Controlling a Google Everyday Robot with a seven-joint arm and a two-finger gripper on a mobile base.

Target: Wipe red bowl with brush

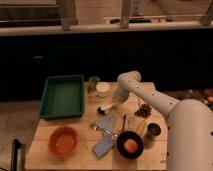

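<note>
The red bowl (63, 141) sits upright at the near left corner of the wooden table (42, 129), and on my feed its glossy inside holds nothing. The brush (103, 107) is well apart from the red bowl, farther back and to its right near the middle of the table. Its dark head points toward the bowl's side and its white handle runs away from it, up into the gripper (113, 103). The gripper is right at the handle's far end, low over the tabletop, with the white arm (150, 97) arching back and off to the right. I cannot tell from here whether the gripper has the handle clamped or is only resting against it.

Directly behind the red bowl lies the green tray (62, 95), near it but not touching. Right of the red bowl, just beside it, is a blue sponge (101, 148), and beyond that the black bowl (131, 146) with an orange ball (130, 145) inside. Between the red bowl and the brush lie a pale blue cloth (107, 123) and some thin metal utensils (100, 129). Farther right of the black bowl stands a metal can (152, 131). At the back, past the brush from the red bowl, are a white cup (102, 89) and a green cup (93, 82).
</note>
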